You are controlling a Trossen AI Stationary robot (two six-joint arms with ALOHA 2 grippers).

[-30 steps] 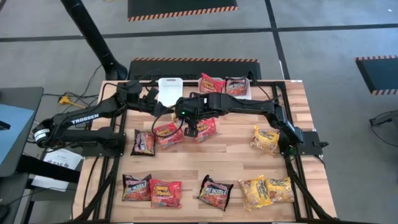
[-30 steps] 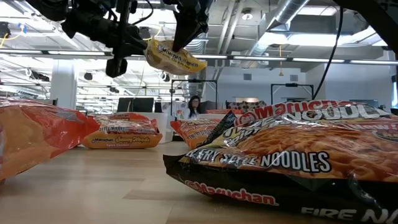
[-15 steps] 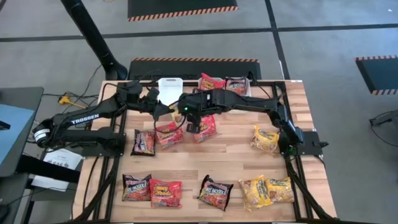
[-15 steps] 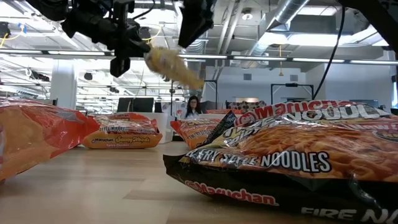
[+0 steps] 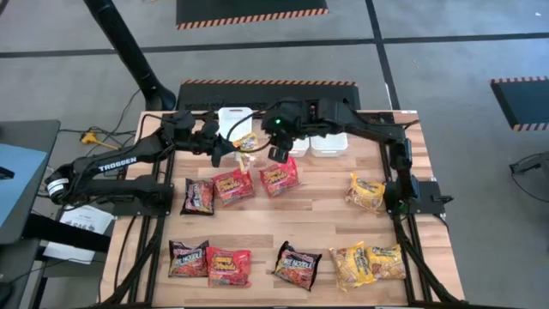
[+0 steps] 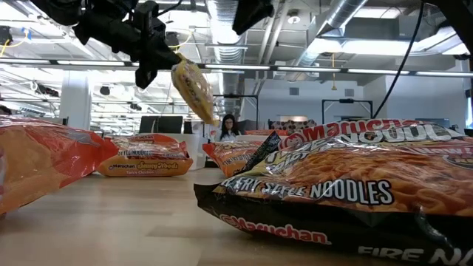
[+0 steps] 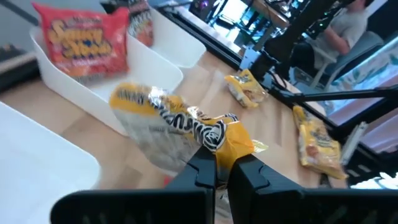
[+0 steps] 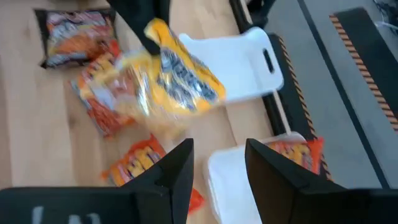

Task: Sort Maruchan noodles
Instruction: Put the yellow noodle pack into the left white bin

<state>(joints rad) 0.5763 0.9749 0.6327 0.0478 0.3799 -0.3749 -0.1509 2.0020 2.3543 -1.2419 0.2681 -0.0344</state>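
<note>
Sorting was barely begun: our left claw (image 7: 216,163) was clenched on a yellow packet (image 5: 246,142) held above the table (image 5: 326,219) near the far bins (image 5: 328,144), our right claw (image 8: 217,163) hung released, and about ten packets (image 5: 296,264) lay unsorted.

left arm (image 5: 116,163): "TROSSEN" | dark packet (image 6: 347,188): "Maruchan", "NOODLES", "FIRE" | yellow packet (image 6: 145,164): "Maruchan"

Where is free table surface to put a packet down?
Bare wood table lies between the middle red packets and the front row, up to the yellow packet. The far edge is crowded with white bins and both arms.
</note>
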